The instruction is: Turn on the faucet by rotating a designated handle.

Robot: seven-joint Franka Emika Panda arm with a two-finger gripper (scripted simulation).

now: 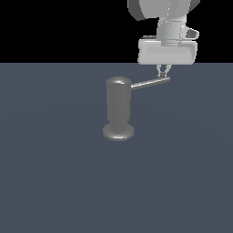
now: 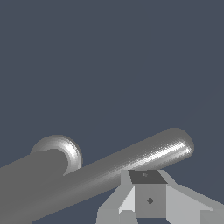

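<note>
The faucet (image 1: pixel 118 107) is a grey upright cylinder on a round base disc, standing mid-floor. Its handle (image 1: pixel 150 83), a thin grey rod, sticks out from the top toward the exterior view's right and rises slightly. My gripper (image 1: pixel 164 71) hangs directly above the rod's rounded tip, fingers pressed together and shut on nothing. In the wrist view the handle (image 2: pixel 131 162) runs diagonally just past my joined fingertips (image 2: pixel 148 192), with the faucet (image 2: pixel 30 179) body and its base disc beyond. Whether the fingertips touch the rod cannot be told.
A flat dark blue-grey floor (image 1: pixel 54 182) spreads around the faucet, with a black background behind it. No other objects show.
</note>
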